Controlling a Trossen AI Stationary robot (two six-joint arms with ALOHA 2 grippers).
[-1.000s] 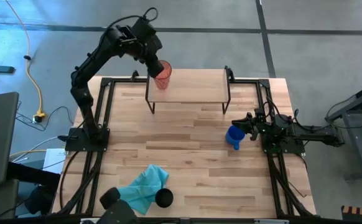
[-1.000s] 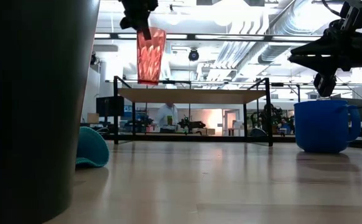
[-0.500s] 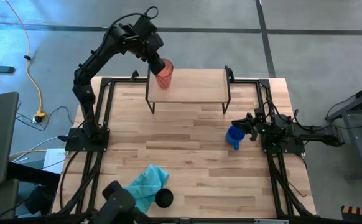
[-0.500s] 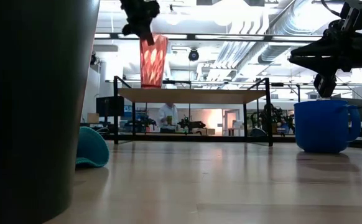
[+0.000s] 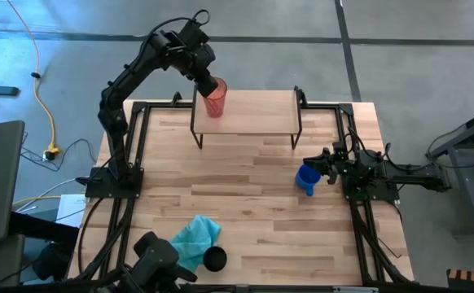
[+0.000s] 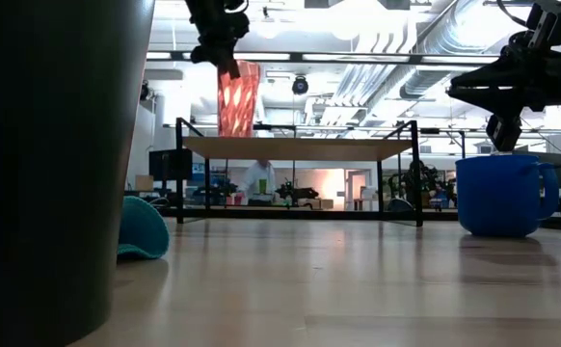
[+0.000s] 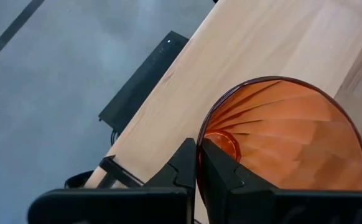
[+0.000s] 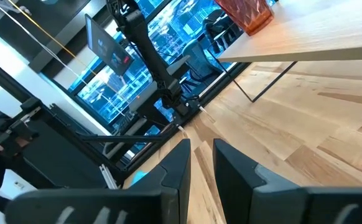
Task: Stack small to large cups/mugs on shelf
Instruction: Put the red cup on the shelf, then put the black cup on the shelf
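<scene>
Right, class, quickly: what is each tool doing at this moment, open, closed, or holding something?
Left tool: closed on the rim of the red ribbed tumbler at the shelf.
Right tool: slightly open, holding nothing; it sits by the blue mug.

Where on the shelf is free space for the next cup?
The shelf is bare from the red tumbler to its right legs. Only its left end is crowded: there the left gripper pinches the tumbler's rim.
</scene>
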